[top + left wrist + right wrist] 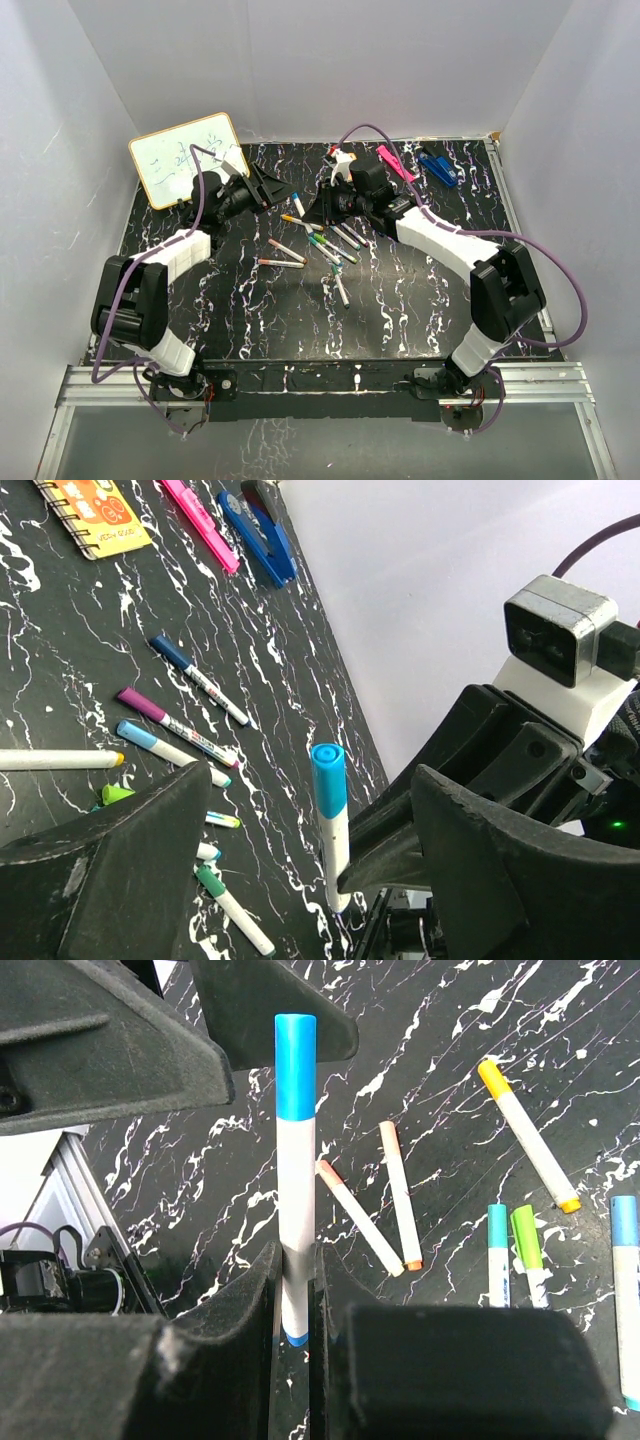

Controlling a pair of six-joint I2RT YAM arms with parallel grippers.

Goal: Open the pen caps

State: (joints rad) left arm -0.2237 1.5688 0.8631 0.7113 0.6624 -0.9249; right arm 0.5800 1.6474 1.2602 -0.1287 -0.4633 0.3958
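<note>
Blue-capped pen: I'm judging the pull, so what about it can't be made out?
Right wrist: left gripper cut off by the top edge.
Left wrist: pen's tail hidden behind the right gripper.
Top: cap too small to judge.

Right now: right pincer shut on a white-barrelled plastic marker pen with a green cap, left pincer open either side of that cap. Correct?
Not quite: the cap is light blue, not green, as the right wrist view shows. The rest holds: right pincer shut on the white-barrelled plastic marker pen, left pincer open either side.
</note>
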